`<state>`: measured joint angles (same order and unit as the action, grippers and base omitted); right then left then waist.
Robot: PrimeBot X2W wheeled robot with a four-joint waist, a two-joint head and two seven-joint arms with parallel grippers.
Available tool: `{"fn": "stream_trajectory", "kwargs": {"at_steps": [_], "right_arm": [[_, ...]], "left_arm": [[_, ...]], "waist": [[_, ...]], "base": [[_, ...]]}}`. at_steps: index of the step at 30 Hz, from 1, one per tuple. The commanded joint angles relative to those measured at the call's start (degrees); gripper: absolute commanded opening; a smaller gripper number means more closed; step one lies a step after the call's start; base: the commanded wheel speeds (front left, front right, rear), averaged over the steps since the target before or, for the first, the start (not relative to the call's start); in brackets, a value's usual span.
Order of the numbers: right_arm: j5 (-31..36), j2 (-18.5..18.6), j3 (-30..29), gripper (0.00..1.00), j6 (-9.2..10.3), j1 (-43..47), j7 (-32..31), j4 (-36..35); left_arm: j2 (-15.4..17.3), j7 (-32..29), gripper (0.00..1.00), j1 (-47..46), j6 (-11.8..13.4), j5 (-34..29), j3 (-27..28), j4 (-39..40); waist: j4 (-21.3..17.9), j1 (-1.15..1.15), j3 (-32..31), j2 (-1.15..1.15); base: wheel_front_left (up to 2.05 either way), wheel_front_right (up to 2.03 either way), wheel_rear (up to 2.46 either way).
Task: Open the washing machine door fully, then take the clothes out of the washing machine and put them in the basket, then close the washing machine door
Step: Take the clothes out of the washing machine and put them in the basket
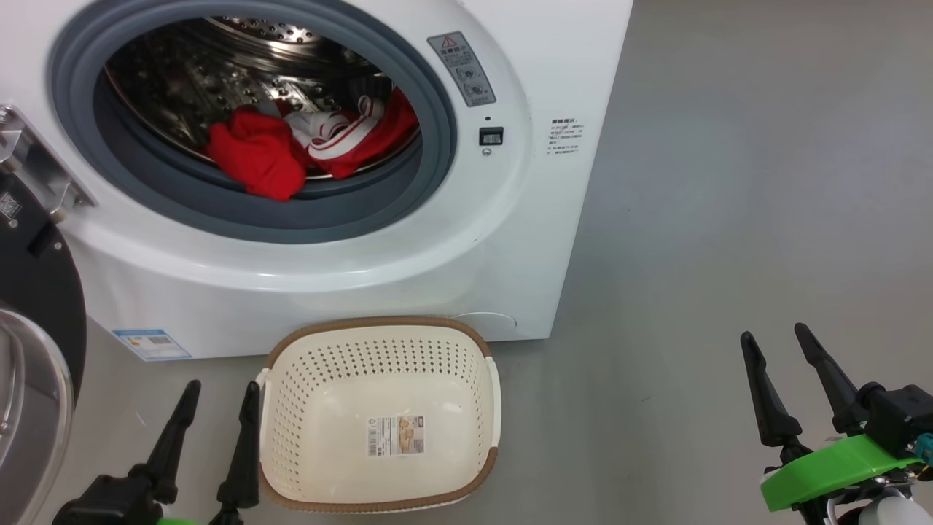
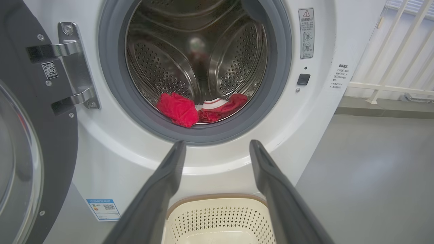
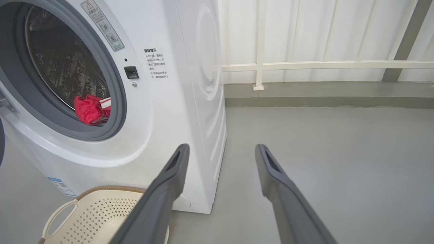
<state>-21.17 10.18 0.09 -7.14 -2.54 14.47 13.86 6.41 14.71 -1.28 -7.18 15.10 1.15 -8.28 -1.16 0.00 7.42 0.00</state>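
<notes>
**Both sets of jaws apart, clothes lying in the drum**

Jaws on the left gripper (image 1: 223, 385) stand wide apart with nothing between them. Its two dark fingers point up from the lower left of the head view, and the inner finger is just beside the left rim of the basket (image 1: 375, 319). The right gripper (image 1: 774, 332) is spread just as wide and grips nothing. It hangs over the grey floor (image 1: 729, 219), well to the right of the basket and the washing machine (image 1: 437, 240). A bright green band (image 1: 831, 467) wraps its wrist.

The basket sits on the floor close to the foot of the machine's front, below the round opening, with its sticker (image 1: 396, 435) showing on the base. Above it, the clothes (image 1: 255, 153) lie at the bottom of the steel drum (image 1: 219, 73). A red bundle spills forward onto the inner lip of the grey gasket (image 1: 240, 219), and a red piece with white stripes lies to its right, further in.

The washing machine door (image 1: 36, 292) is swung open to the left of the opening, hung on a metal hinge (image 2: 73, 64). Its clear bulging window is toward the bottom-left corner of the head view. A small blue label (image 1: 151, 344) is at the lower left corner of the machine's front, and a grey warning label (image 1: 461, 69) is to the right of the opening. In the right wrist view a white railing (image 3: 322, 64) runs behind the machine.
</notes>
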Motion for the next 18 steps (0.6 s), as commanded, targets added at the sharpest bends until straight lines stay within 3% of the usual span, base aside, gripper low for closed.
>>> {"fn": "stream_trajectory", "kwargs": {"at_steps": [1, 13, 18], "right_arm": [[0.0, 0.6, 1.1, 1.0, -0.35, -0.8, 0.5, -1.4], [0.0, -0.5, 1.5, 1.0, -0.35, -2.8, 0.5, -1.9], [-0.1, -1.2, 1.7, 1.0, -0.35, -4.0, 0.5, -2.0]], "left_arm": [[0.9, 0.3, 1.0, -2.8, -0.3, -0.8, 1.7, 0.6], [0.5, 0.3, 1.0, -14.5, -0.3, -3.7, -0.2, -8.1], [1.2, 0.2, 1.0, -22.9, -0.3, -3.6, -2.4, -16.3]], "waist": [[0.0, 0.0, 0.3, 0.0], [-0.7, 0.0, 4.3, 0.0], [-1.8, 0.0, 6.8, 0.0]], "base": [[0.0, 0.0, 0.0], [0.0, 0.0, 0.0], [0.0, 0.0, 0.0]]}}
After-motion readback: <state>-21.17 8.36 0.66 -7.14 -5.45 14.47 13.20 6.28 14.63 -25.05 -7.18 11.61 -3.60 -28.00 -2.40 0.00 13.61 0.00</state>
